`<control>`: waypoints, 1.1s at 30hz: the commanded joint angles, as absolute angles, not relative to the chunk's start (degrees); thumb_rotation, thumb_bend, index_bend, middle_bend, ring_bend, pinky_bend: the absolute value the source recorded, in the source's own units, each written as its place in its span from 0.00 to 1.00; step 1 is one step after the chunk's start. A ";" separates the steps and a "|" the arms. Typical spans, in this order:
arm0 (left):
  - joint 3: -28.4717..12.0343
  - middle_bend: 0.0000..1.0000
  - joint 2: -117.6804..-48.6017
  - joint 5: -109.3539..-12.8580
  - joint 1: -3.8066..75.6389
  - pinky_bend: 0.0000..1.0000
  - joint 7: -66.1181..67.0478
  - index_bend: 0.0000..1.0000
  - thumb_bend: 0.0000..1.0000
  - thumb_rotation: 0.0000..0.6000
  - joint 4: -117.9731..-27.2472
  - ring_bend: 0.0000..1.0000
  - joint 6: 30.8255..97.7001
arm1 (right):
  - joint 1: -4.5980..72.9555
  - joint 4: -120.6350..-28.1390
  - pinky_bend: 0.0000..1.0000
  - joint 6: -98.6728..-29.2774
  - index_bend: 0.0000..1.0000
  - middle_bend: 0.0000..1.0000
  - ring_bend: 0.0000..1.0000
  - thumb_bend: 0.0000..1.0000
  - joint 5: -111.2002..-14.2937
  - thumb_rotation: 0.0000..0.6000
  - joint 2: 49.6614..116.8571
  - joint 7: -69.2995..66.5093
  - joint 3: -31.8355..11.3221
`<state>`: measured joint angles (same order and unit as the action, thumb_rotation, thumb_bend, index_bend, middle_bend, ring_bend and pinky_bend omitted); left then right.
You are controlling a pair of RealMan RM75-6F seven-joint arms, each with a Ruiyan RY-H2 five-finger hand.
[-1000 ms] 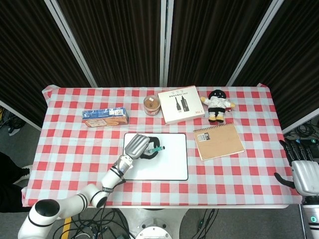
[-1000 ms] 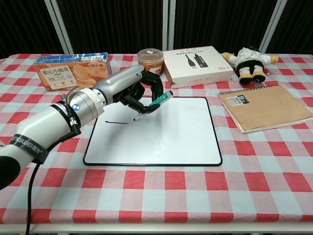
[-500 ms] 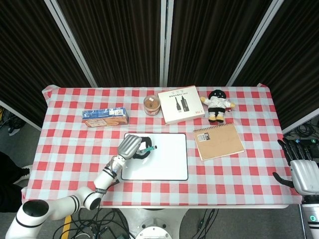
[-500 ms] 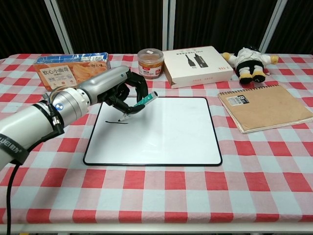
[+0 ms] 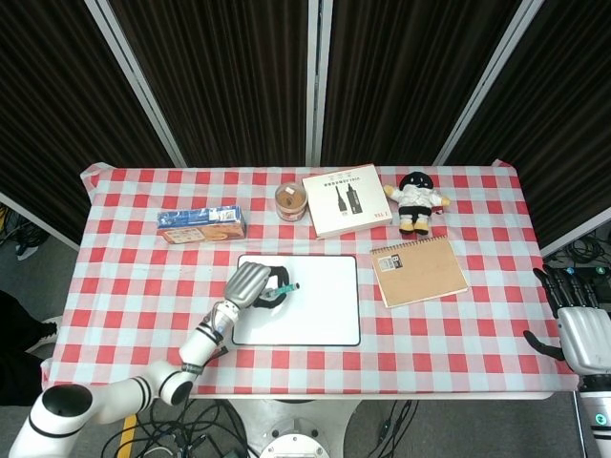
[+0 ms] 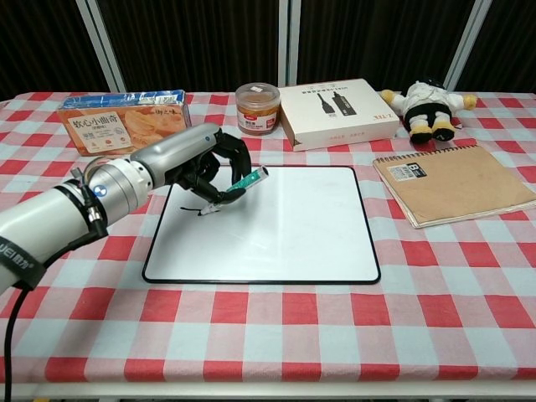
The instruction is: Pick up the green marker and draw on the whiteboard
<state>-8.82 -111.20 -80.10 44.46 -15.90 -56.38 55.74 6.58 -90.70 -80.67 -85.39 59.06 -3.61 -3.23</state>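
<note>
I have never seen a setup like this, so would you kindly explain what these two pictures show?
It is a two-armed robot at a table. One picture looks down from its head, the other forward from its chest. Its left robot hand holds a green marker with the tip at the whiteboard. The right robot hand waits open beside the table. On the checked cloth also lie a snack box, a jar, a white box, a plush toy and a notebook.
</note>
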 commanded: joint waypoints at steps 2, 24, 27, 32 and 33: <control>-7.79 0.58 -110.09 -79.12 42.19 0.91 -13.17 0.56 0.46 1.00 -60.94 0.79 56.87 | 6.71 -90.01 0.00 -80.53 0.00 0.03 0.00 0.10 -85.88 1.00 59.26 -4.53 -3.06; -9.84 0.58 -107.67 -77.55 40.97 0.91 -9.10 0.56 0.46 1.00 -64.48 0.78 56.97 | 6.01 -90.18 0.00 -81.85 0.00 0.03 0.00 0.09 -86.18 1.00 59.14 -4.62 -2.85; -10.73 0.58 -105.61 -78.66 40.52 0.91 -9.38 0.56 0.46 1.00 -67.53 0.78 59.57 | 6.16 -90.51 0.00 -81.58 0.00 0.03 0.00 0.09 -85.98 1.00 59.01 -4.54 -2.97; -11.68 0.56 -99.07 -77.03 39.69 0.90 -4.00 0.55 0.46 1.00 -71.29 0.78 59.72 | 6.56 -90.93 0.00 -81.43 0.00 0.03 0.00 0.09 -86.38 1.00 58.81 -4.39 -3.15; -11.62 0.55 -97.79 -76.16 39.55 0.90 -0.23 0.54 0.46 1.00 -70.72 0.78 59.61 | 6.64 -90.97 0.00 -81.41 0.00 0.03 0.00 0.09 -86.46 1.00 58.83 -4.38 -3.19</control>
